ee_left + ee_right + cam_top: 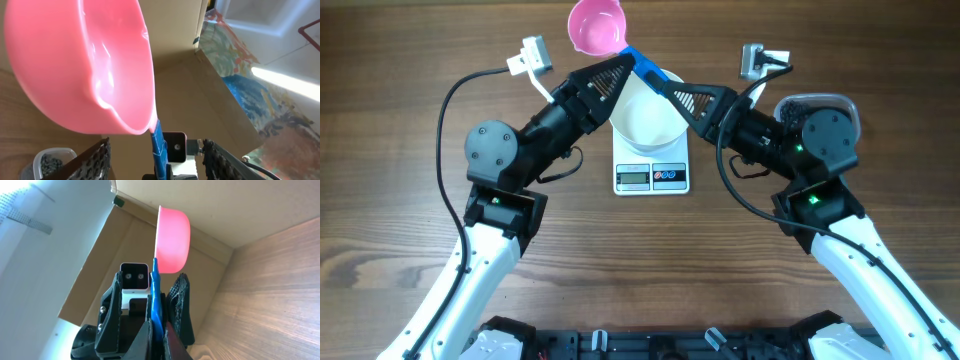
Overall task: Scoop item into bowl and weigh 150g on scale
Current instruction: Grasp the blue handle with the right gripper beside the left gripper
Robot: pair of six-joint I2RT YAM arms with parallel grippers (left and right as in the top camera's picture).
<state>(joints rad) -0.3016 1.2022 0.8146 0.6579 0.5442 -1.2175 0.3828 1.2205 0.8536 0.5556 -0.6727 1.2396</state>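
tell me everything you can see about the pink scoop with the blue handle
The scoop has a round glossy pink cup, plastic by its look, with a small pouring lip, and a flat blue handle. The cup faces up and looks empty, held past the far rim of the white bowl, with the handle slanting over that rim. The right gripper is shut on the handle. The left gripper straddles it, jaws apart.
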